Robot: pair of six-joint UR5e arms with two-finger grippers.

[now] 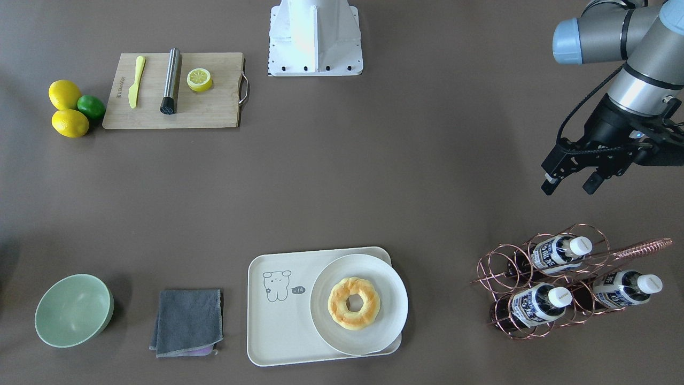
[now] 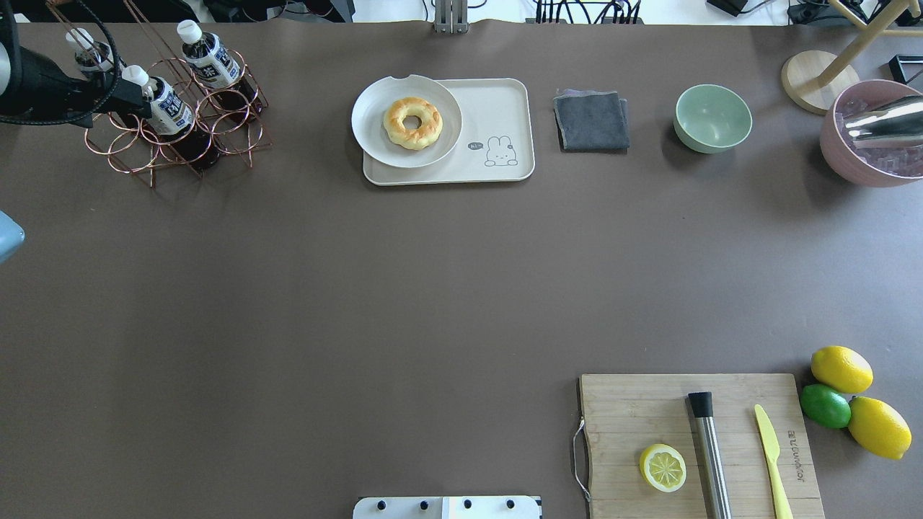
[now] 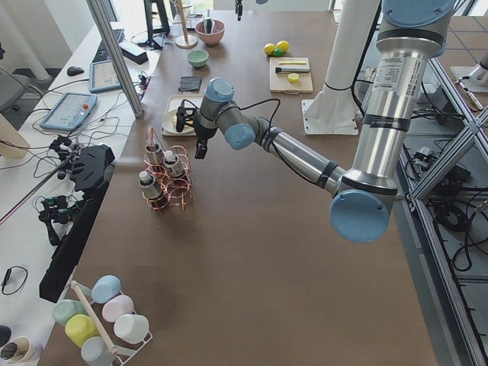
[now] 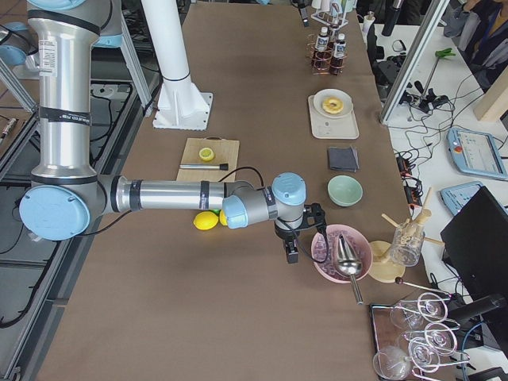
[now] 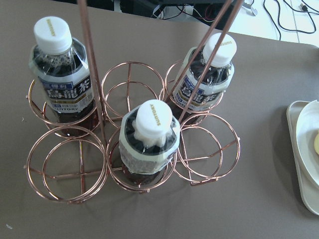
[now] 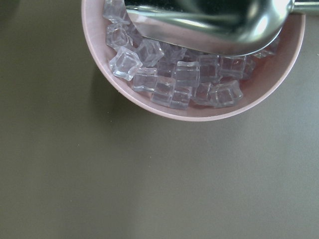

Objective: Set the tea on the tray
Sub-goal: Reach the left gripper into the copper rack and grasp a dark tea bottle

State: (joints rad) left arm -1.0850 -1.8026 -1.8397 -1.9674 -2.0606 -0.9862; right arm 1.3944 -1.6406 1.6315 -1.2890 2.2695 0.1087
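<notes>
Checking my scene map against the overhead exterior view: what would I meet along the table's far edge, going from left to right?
Copper wire rack → cream tray → folded grey cloth → green bowl → pink bowl of ice cubes.

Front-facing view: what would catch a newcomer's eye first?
A copper wire rack holding three tea bottles stands at the view's lower right, and the left end effector hangs open close to it. In the lower middle, a doughnut lies on a round plate set on the cream tray.
</notes>
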